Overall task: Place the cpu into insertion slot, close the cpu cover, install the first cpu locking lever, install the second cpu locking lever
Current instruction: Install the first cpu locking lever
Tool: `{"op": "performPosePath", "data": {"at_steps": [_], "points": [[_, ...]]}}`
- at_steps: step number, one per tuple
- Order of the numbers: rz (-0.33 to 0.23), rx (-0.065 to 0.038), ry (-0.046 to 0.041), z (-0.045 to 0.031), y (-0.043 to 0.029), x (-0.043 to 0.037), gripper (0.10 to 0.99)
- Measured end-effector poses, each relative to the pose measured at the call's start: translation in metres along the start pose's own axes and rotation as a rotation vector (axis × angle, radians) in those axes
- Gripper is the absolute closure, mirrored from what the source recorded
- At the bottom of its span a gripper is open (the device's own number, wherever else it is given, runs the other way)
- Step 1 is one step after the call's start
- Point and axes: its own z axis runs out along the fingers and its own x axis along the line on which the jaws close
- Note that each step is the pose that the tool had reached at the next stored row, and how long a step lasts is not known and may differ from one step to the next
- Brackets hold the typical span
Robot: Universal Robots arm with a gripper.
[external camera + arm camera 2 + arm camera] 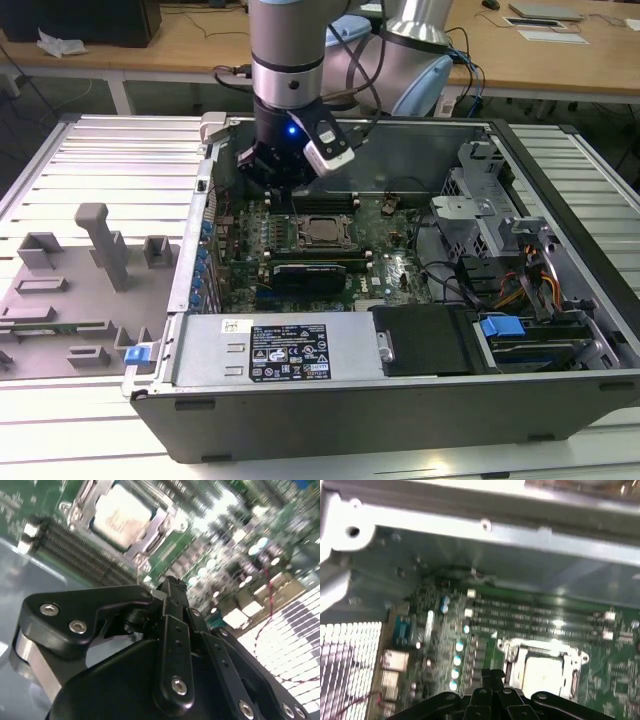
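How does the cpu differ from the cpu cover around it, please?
The cpu is a solid, pale silver square; the cpu cover is a thin frame with an open centre. The cpu sits inside; the cpu cover rims it. Both are square and lie flat.

There is one arm (290, 60) and it carries one gripper (170, 584). I count one open computer case (560, 180), one motherboard (395, 268), one cpu (122, 517), one cpu cover (152, 535), one long black card (310, 272), one grey power supply box (200, 350) and two blue clips (140, 352).
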Motion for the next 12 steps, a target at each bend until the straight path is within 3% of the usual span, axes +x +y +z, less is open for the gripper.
{"op": "performPosePath", "data": {"at_steps": [3,5,6,7,9,10,12], "points": [[0.0,-0.034,-0.0052,0.0,0.0004,0.0025,0.98],[0.0,-0.041,-0.0062,0.0001,0.0007,0.0044,0.98],[0.0,-0.05,-0.0077,0.0002,0.0008,0.0054,0.98],[-0.001,-0.065,-0.0099,0.0002,0.0009,0.0064,0.98],[-0.001,-0.135,-0.0207,0.0002,0.0011,0.0075,0.98],[-0.001,-0.153,-0.0235,0.0003,0.0011,0.0075,0.98],[-0.001,-0.157,-0.0241,0.0003,0.0011,0.0075,0.98]]}}
